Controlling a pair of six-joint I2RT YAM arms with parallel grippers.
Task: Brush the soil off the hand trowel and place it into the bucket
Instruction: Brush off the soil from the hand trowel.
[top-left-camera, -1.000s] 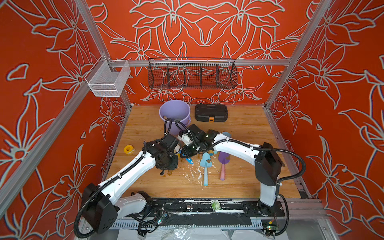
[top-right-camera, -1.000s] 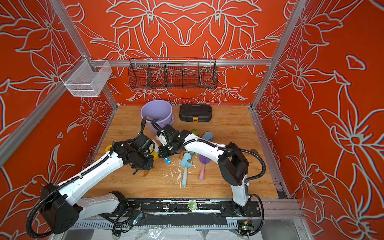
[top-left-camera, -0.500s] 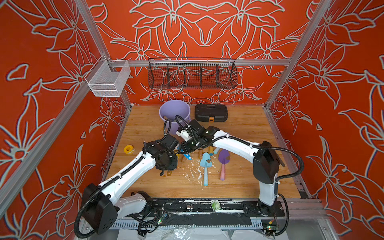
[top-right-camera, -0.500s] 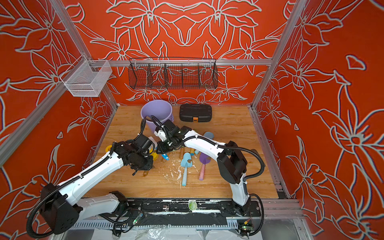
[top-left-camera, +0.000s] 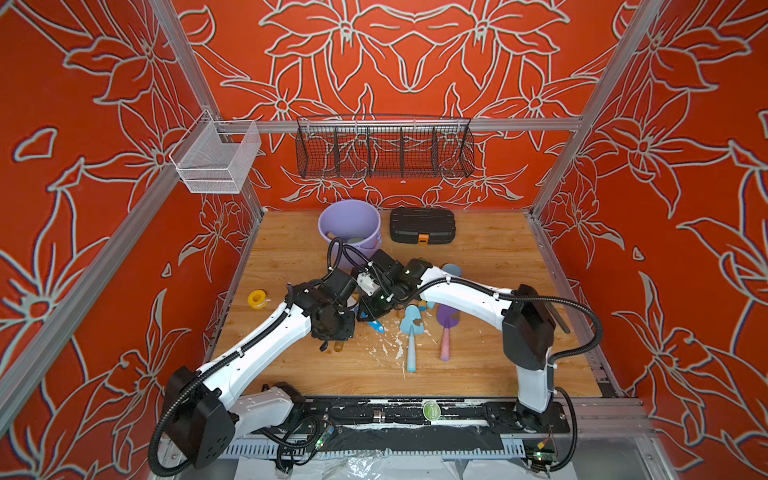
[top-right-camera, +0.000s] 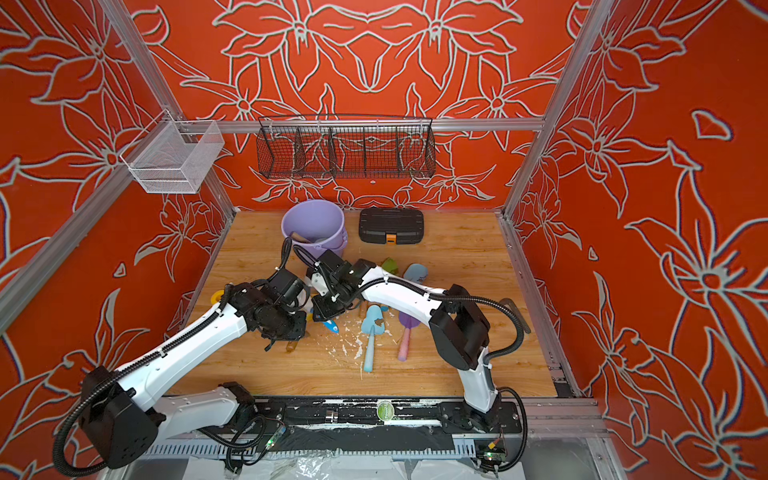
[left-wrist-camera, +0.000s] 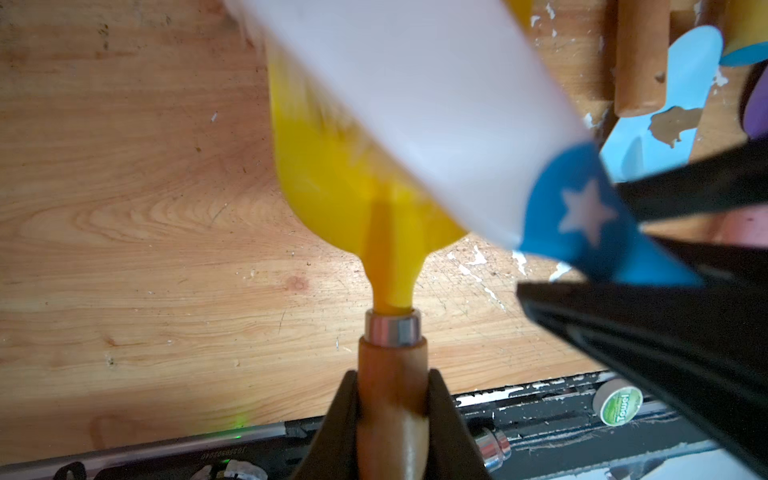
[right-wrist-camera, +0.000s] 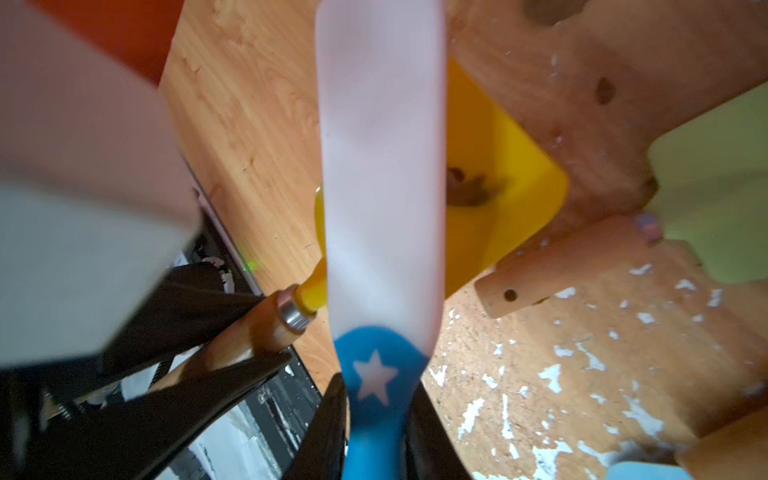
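Note:
My left gripper (left-wrist-camera: 392, 386) is shut on the wooden handle of a yellow hand trowel (left-wrist-camera: 332, 174), held low over the table. A dark-brown clump of soil (right-wrist-camera: 469, 189) sits on its blade. My right gripper (right-wrist-camera: 376, 399) is shut on the blue, star-marked handle of a brush (right-wrist-camera: 380, 166); its white bristles lie across the yellow blade, blurred. In both top views the two grippers (top-left-camera: 336, 332) (top-left-camera: 372, 309) meet at the table's middle, with the blade hidden under them. The lavender bucket (top-left-camera: 349, 224) (top-right-camera: 313, 224) stands behind them, holding something.
A light-blue trowel (top-left-camera: 411, 328) with soil and a purple trowel (top-left-camera: 448, 322) lie right of the grippers, with more trowels (top-right-camera: 389, 264) behind the right arm. White flecks (top-left-camera: 390, 345) litter the wood. A black case (top-left-camera: 422, 225) stands beside the bucket and a yellow tape roll (top-left-camera: 257, 298) lies left.
My right gripper has shifted a little to the left and toward the front with the brush over the yellow blade. The left arm has stayed where it was.

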